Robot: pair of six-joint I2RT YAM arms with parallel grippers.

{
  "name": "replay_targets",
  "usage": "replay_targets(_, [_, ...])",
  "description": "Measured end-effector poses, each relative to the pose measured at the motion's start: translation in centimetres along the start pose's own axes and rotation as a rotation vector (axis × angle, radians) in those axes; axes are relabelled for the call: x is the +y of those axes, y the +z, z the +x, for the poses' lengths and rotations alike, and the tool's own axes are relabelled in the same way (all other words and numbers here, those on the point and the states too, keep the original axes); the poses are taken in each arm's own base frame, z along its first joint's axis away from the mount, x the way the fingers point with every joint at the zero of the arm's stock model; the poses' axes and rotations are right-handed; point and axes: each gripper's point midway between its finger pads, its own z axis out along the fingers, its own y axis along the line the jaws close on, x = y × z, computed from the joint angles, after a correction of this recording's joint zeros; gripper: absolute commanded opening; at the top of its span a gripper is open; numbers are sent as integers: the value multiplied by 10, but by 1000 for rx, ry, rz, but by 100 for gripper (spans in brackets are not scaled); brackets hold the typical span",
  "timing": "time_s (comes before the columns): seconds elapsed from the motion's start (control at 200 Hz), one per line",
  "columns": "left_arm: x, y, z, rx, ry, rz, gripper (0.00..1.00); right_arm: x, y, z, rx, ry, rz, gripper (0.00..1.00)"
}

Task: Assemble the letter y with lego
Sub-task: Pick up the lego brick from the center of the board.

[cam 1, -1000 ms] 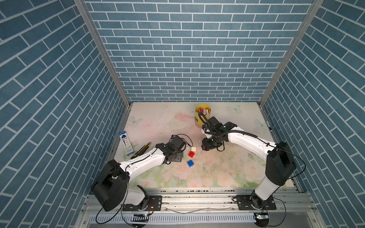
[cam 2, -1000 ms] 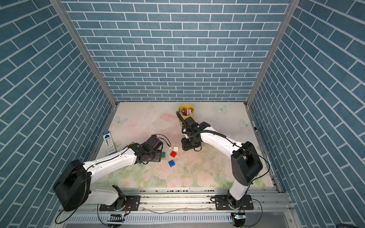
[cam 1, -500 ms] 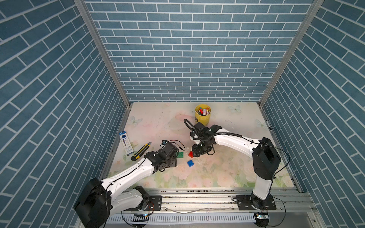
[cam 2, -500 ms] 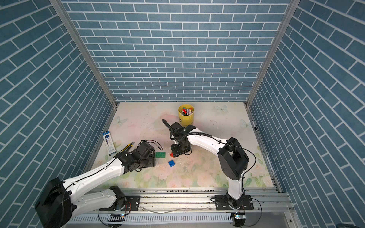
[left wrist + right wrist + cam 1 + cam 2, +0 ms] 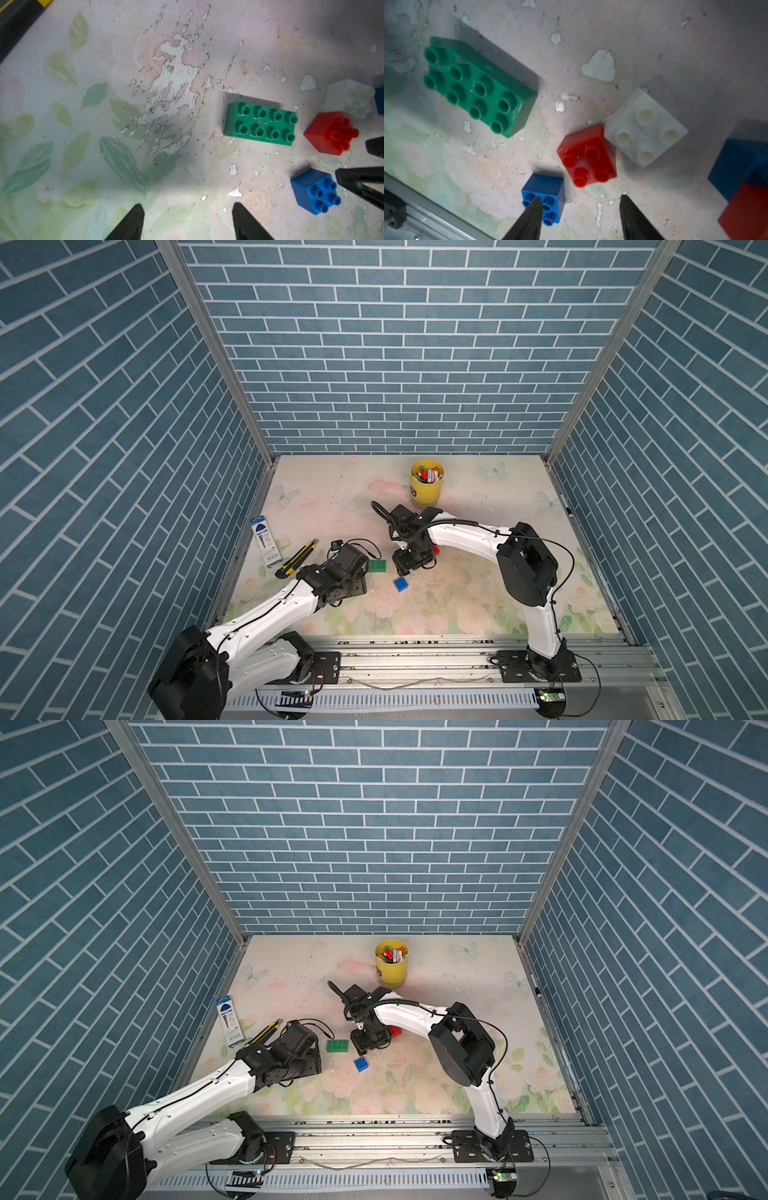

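At left, left gripper (image 5: 187,207) parted and empty, near green brick (image 5: 260,123). Then blue brick (image 5: 314,191), alone on mat (image 5: 83,145). Next, red brick (image 5: 586,155) corner to corner with white brick (image 5: 645,128), both hidden in top views below right gripper (image 5: 581,199), parted, empty. At edge, second blue brick (image 5: 737,164) and second red brick (image 5: 749,207), cut off.

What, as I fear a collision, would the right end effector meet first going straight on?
Probably the red square brick, just ahead of the right end effector; depth is unclear, so maybe the table first.

Top views are bright and sharp, while wrist views dim and blur toward corners.
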Motion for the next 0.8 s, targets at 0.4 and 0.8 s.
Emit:
replay_targets(0.4, [0,7,2,17,0,-17,70,2,8,-31,-33,-45,1,52])
replay_targets(0.8, [2,16,4,36,1,-39,70,-1,9,-23,1,-55,12,45])
